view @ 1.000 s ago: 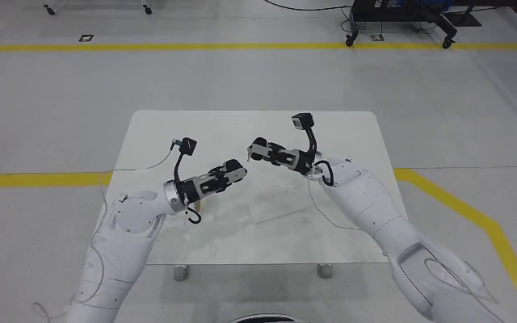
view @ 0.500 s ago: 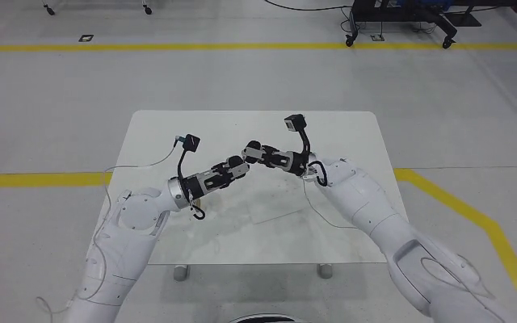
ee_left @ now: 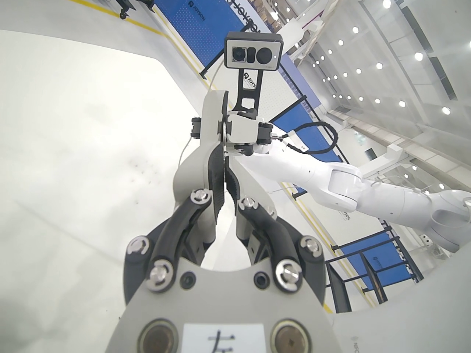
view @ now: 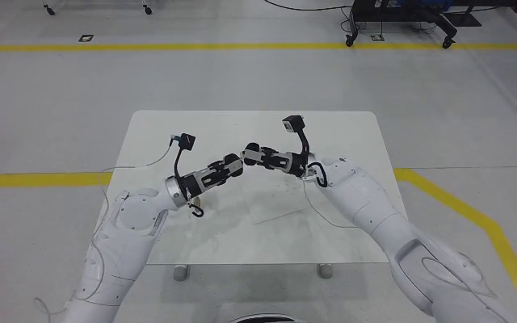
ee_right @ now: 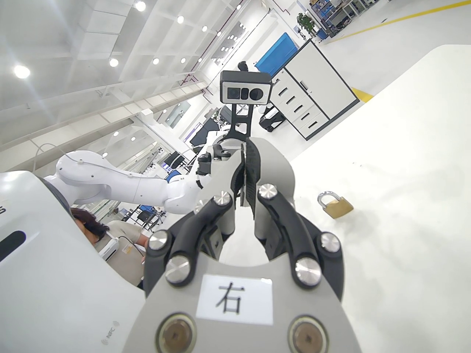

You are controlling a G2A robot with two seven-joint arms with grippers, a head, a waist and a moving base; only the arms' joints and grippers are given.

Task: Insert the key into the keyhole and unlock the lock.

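Observation:
Above the middle of the white table [view: 331, 133], my two grippers meet tip to tip. In the right wrist view my right gripper [ee_right: 243, 153] is shut on the key [ee_right: 241, 181], a thin silver strip seen edge-on between the black pads. The left gripper [view: 235, 163] faces the right gripper [view: 247, 153]. In the left wrist view the left gripper [ee_left: 223, 156] is shut, and a silver bit of the key [ee_left: 223, 137] shows just past its tips. Whether the left gripper also pinches the key, I cannot tell. A brass padlock [ee_right: 335, 205] with a silver shackle lies flat on the table, apart from both grippers.
The table [ee_right: 404, 130] is bare around the padlock. Each wrist carries a raised camera on a black stalk [view: 292, 123], and thin cables trail over the tabletop [view: 153, 161]. Grey floor with yellow lines surrounds the table.
A second ago the two grippers hung a short way apart. Both have moved toward each other and now touch tip to tip.

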